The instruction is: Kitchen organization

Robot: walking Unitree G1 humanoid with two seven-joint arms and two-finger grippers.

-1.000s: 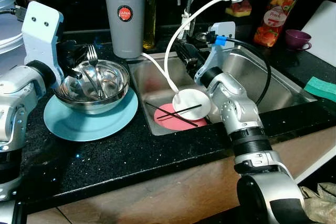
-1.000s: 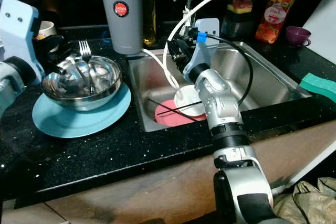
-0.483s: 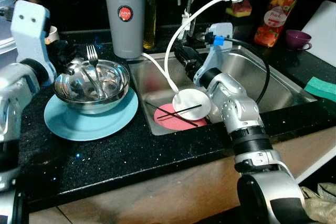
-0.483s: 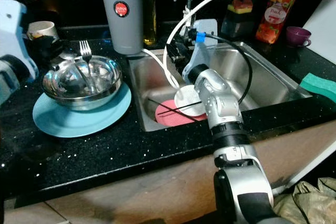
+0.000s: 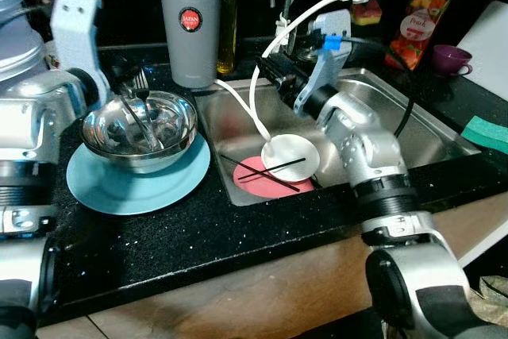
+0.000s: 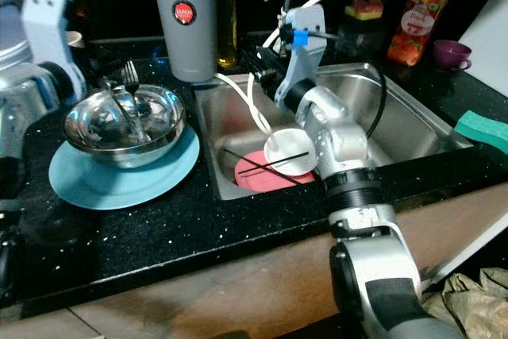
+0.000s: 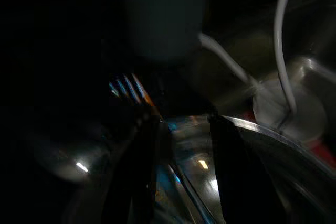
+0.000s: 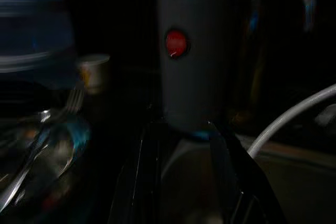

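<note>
Black speckled countertop (image 5: 198, 236) runs across the foreground, with a wooden edge below it. On it, to the left, a light blue plate (image 5: 131, 184) carries a steel bowl (image 5: 140, 129) holding a fork (image 5: 140, 85) with its tines pointing up and away. The left gripper (image 7: 181, 129) sits at the bowl's far-left rim, fingers parted a moderate way, with the rim below them and the fork tines just beside. To the right, the steel sink (image 5: 413, 129) holds a pink plate (image 5: 262, 179), a small white dish (image 5: 290, 156) on it and black chopsticks (image 5: 266, 174) lying across both. The right gripper (image 8: 181, 129) hovers over the sink's back-left corner, fingers apart and gripping nothing, facing a grey canister (image 5: 189, 21). A white hose (image 5: 262, 61) arcs to the dish. Farther right are a green sponge (image 5: 486, 131) and a purple cup (image 5: 449, 59).
</note>
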